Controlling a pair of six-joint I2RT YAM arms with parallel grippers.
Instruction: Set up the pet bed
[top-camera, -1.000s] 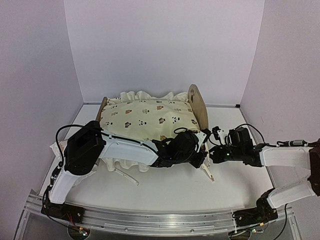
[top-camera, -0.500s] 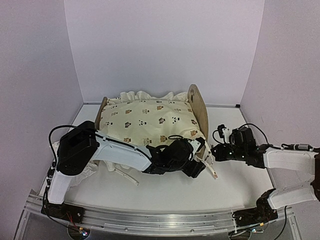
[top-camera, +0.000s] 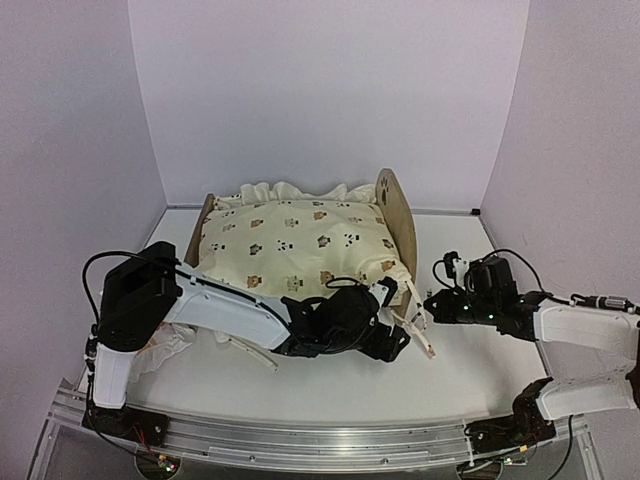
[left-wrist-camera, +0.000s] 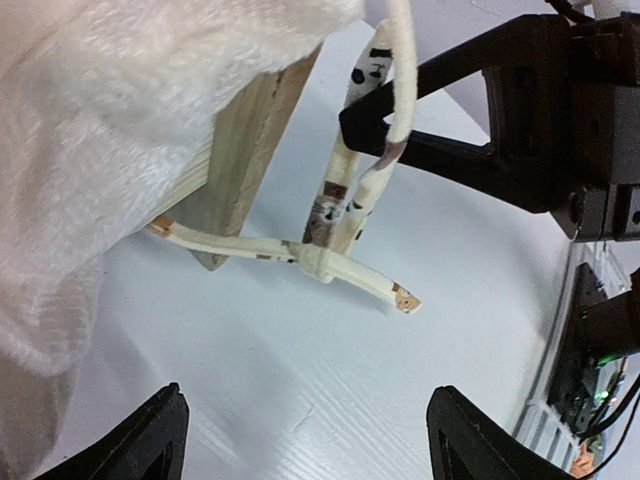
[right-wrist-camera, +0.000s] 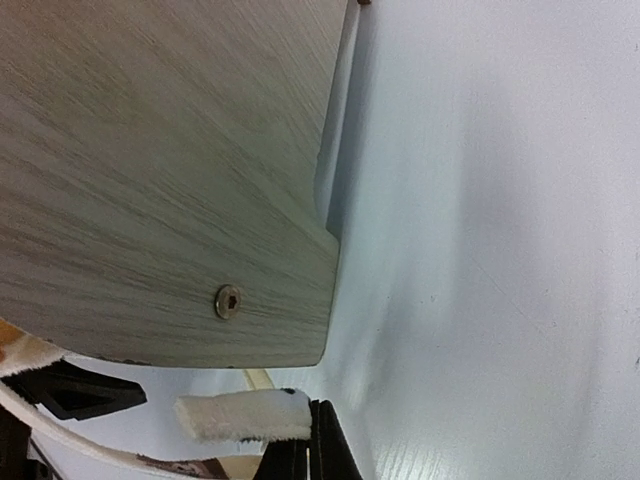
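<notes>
The pet bed (top-camera: 398, 215) stands at the back middle of the table, a cream animal-print cushion (top-camera: 300, 240) lying on it. At its front right leg (left-wrist-camera: 250, 140) the cushion's ties (left-wrist-camera: 315, 262) are knotted together on the table. My left gripper (left-wrist-camera: 305, 440) hovers just in front of the knot, open and empty, and it also shows from above (top-camera: 393, 338). My right gripper (right-wrist-camera: 310, 455) is shut on one tie end (right-wrist-camera: 240, 417) beside the wooden headboard (right-wrist-camera: 160, 170). From above, the right gripper (top-camera: 428, 305) sits right of that corner.
A small white pillow (top-camera: 165, 345) lies on the table under the left arm. Another loose tie (top-camera: 250, 352) trails from the cushion's front left. Purple walls close in the table on three sides.
My left gripper has opened, let go of the tie and drawn back toward the near edge. The right arm has shifted slightly right, still holding its tie.
</notes>
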